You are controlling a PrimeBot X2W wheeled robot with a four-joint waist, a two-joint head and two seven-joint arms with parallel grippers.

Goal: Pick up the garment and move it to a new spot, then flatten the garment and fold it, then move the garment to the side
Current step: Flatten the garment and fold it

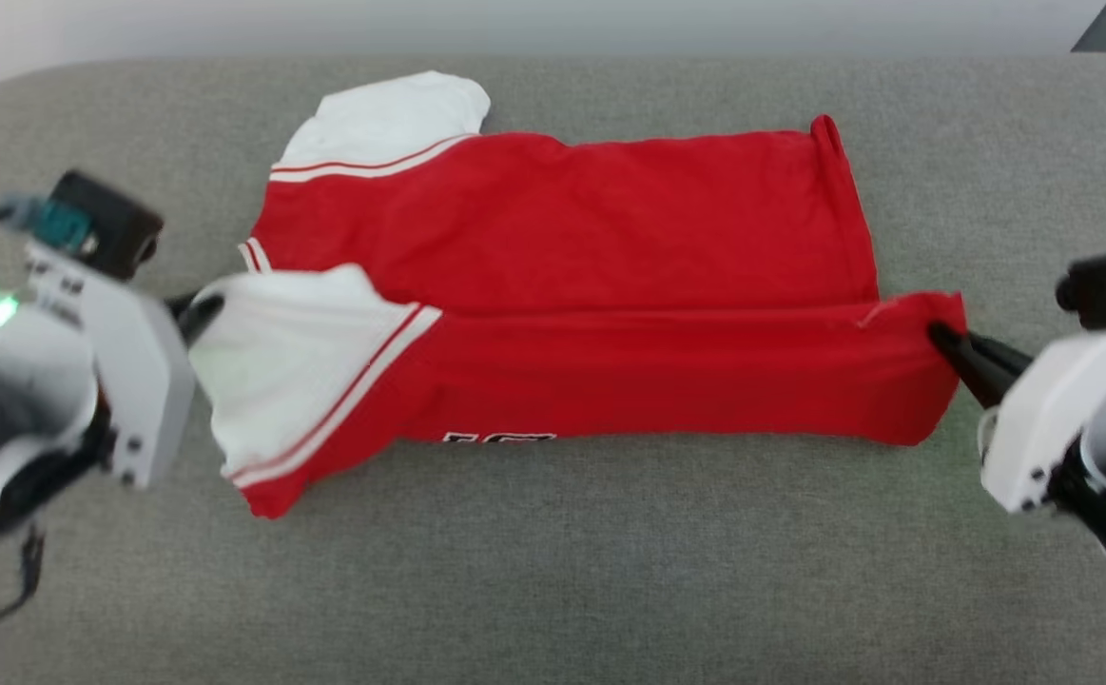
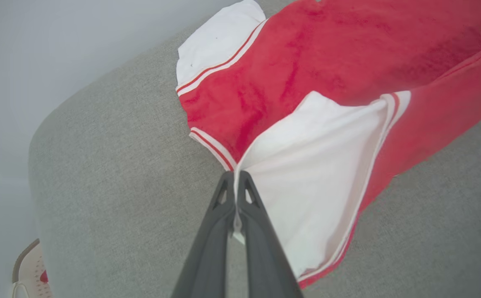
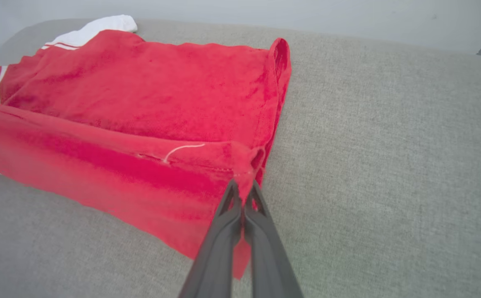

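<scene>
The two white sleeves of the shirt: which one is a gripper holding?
The near sleeve: the left gripper is shut on its edge. The far sleeve lies free, touched by nothing.

Bright, soft, even light all over, pretty flat. Just a thin faint shadow under the shirt along its near edge. Head view's a bit soft, and the left gripper looks smeared. The 2 wrist views bend at the corners like a fisheye.

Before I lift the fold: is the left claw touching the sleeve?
Touching. The left wrist view shows the left claw shut on the sleeve edge, white cloth pinched inside.
</scene>
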